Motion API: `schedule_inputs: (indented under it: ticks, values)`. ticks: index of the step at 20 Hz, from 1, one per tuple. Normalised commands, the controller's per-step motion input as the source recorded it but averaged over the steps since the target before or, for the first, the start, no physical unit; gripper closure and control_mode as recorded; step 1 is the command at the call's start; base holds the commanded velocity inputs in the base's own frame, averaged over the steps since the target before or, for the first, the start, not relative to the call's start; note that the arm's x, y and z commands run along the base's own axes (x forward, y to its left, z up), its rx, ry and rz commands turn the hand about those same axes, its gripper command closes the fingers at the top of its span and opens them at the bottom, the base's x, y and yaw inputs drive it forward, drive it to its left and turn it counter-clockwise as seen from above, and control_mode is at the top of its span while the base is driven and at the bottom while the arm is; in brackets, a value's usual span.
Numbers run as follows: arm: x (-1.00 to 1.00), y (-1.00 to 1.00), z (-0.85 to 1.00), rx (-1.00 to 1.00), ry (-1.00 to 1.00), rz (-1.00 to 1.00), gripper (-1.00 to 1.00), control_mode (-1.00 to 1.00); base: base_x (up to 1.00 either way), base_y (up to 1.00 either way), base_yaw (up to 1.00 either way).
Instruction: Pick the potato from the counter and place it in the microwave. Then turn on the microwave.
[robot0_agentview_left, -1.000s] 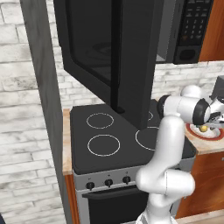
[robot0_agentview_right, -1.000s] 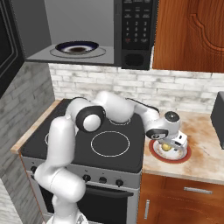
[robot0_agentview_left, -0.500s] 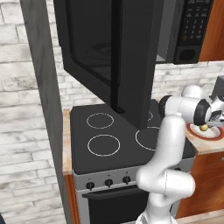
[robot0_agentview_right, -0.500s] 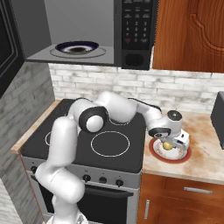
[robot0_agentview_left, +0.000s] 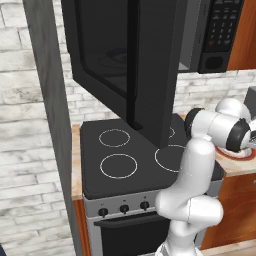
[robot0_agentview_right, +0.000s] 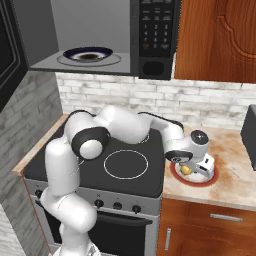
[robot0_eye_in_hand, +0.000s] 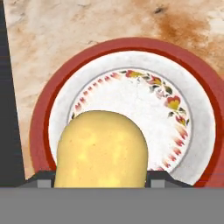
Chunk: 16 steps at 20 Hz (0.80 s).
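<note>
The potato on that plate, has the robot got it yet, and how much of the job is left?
Done: the microwave door stands open, and the gripper is down over the plate. In hand: the potato is held between the fingers, lifted off the plate. Left: putting it in the microwave, shutting the door and pressing the keypad.
</note>
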Motion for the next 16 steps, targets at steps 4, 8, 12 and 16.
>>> schedule_inputs:
  ticks: [4,8,12,16]
  values:
    - [-0.96,0.73,0.62,0.00,-0.17,0.00,1.00,-1.00,0.00,0.00,0.00]
    - [-0.78,0.73,0.90,0.00,-0.16,0.01,1.00,-1.00,0.00,0.00,0.00]
    - [-0.61,0.66,1.00,-0.02,-0.15,0.01,1.00,-1.00,0.00,0.00,0.00]
    - [-0.58,0.49,1.00,-0.02,-0.09,0.02,1.00,-1.00,0.00,0.00,0.00]
